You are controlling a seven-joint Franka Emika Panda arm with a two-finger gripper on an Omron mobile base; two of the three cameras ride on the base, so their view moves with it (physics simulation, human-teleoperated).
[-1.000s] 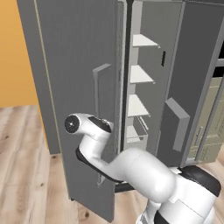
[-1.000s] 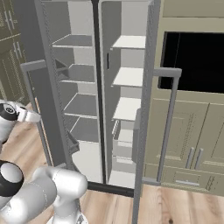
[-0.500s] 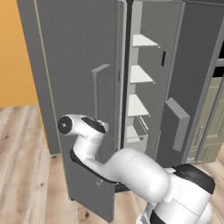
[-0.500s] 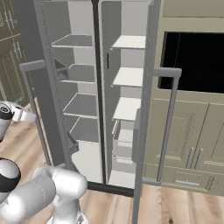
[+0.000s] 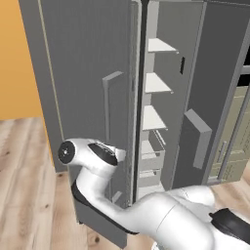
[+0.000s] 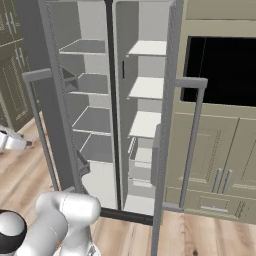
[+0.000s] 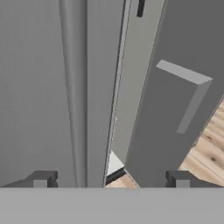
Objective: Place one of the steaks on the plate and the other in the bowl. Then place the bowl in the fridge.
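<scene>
- My arm [image 5: 93,161] has swung further left across the left door [image 5: 83,88] than a second ago.
- My pincer [image 7: 111,178] has sprung apart since then; its fingertips [image 7: 41,178] now stand spread wide, pinching nothing, before the door's edge.
- The fridge [image 6: 125,115] stands open ahead, white shelves [image 6: 147,87] bare.

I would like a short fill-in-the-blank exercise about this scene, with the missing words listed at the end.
1. Both doors of the fridge stand ____.
2. The fridge shelves are ____ in colour.
3. The tool has its jaws ____, with nothing between them.
4. The floor looks made of ____.

Missing words: open; white; open; wood
</scene>
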